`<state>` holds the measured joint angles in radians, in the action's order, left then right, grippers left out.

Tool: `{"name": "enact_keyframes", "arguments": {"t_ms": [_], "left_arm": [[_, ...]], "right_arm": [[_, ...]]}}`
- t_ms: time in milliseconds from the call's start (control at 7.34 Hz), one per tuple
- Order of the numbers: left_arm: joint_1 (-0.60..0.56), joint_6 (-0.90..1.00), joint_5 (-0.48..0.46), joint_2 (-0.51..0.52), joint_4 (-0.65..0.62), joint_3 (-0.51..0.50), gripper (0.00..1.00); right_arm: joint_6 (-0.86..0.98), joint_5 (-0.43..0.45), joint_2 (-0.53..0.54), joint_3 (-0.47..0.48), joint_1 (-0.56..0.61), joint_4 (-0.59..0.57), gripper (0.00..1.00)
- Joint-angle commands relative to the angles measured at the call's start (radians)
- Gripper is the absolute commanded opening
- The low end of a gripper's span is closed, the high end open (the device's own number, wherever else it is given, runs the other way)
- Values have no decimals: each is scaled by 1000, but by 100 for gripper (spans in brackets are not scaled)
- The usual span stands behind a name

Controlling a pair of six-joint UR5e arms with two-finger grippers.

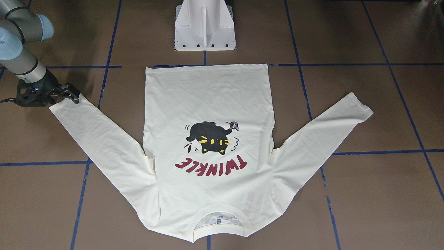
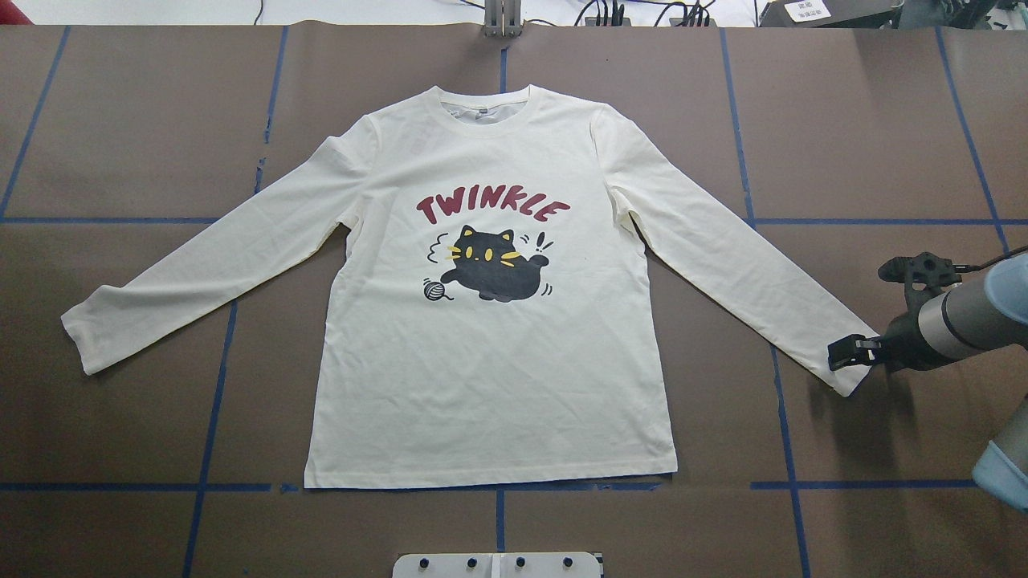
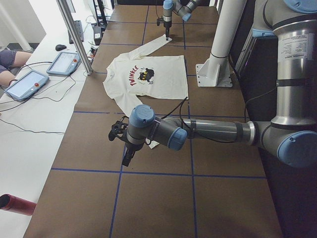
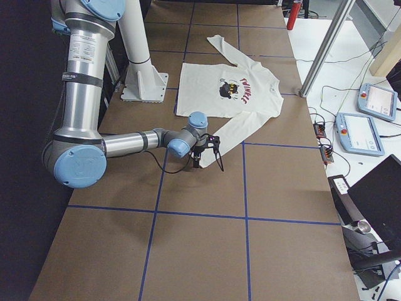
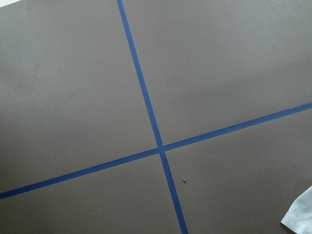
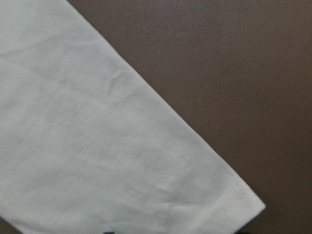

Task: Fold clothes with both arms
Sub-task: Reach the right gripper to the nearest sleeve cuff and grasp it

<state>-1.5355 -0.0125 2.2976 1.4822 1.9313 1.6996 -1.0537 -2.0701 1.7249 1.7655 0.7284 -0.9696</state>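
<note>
Start at the left: find the left arm point(image 3: 213, 130) reaching high over the brown surface point(image 2: 120, 417), wrist just beside the cuff of the left sleeve point(image 2: 201, 269) rather than over it; no telling those jaws' state, released or clenched; probably worth shifting onto the cuff before any pinch. Move to the middle: see the shirt point(image 2: 490, 385) spread flat and smooth, print up, collar on the far side, hem nearest the white pedestal point(image 1: 204, 27), both sleeves angled out and down. Finish at the right: find the right arm point(image 2: 956, 321) with jaws released, spread over the end of the right sleeve point(image 2: 723, 253), nothing pinched yet. To do this step well: lower onto the cuff edge and clench on both layers, not the top one alone; wait for the left side to match; lift only enough to clear the surface; carry both sleeves inward across the chest in step; avoid tugging the body askew or creasing the print.
</note>
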Motion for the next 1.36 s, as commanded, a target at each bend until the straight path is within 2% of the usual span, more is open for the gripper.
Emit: {"name": "enact_keyframes", "arguments": {"t_ms": [0, 136, 272, 681, 954, 1090, 1226], "left_arm": [[0, 0, 0, 0, 0, -2, 99], [0, 0, 2, 0, 0, 0, 99], [0, 0, 0, 0, 0, -2, 99], [0, -1, 2, 0, 0, 0, 99], [0, -6, 41, 1, 0, 2, 99], [0, -6, 43, 4, 0, 2, 99], [0, -7, 43, 12, -2, 0, 99]], "right_arm": [[3, -39, -4, 6, 2, 0, 15], [1, -53, -5, 11, 12, 0, 3], [4, -54, -8, 9, 22, 0, 0], [8, -56, -13, 18, 48, 2, 0], [-3, -58, -48, 84, 100, -1, 0], [-3, -82, -159, 75, 144, -42, 0], [4, -82, -301, 65, 169, -148, 0]]}}
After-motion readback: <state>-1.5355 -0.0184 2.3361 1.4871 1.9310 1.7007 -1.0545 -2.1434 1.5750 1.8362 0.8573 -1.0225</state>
